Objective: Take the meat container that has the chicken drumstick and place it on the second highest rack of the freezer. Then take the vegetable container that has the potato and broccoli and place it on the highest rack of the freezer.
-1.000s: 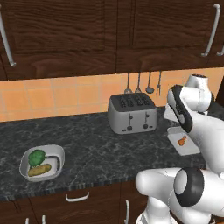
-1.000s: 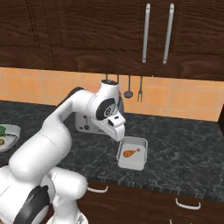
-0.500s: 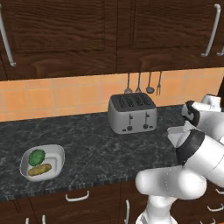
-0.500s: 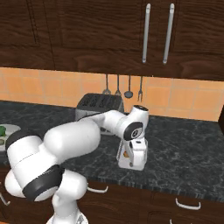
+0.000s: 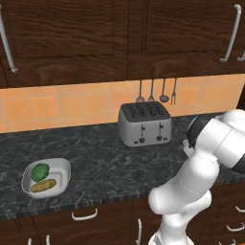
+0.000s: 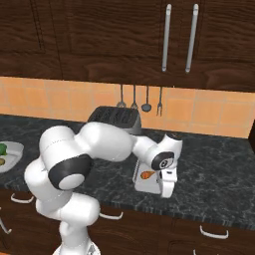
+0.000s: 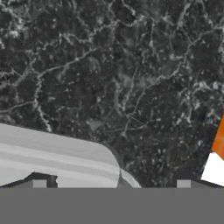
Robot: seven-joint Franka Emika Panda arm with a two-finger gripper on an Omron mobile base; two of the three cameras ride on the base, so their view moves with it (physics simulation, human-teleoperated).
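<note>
The gripper [image 6: 167,191] sits low at the meat container's [image 6: 147,181] rim, its opening unclear; grip the rim squarely; lift level, keeping the drumstick [image 6: 147,175] inside.

base views: behind arm, left/right, share toaster [image 5: 144,123] | hand view: close above countertop [image 7: 131,78]

The white arm rose from the base, bent at a dark elbow joint and reached forward and down to the right. Its wrist pointed downward, carrying the tool [image 6: 167,187] low. Whether its fingers stood apart or together could not be told.
</note>
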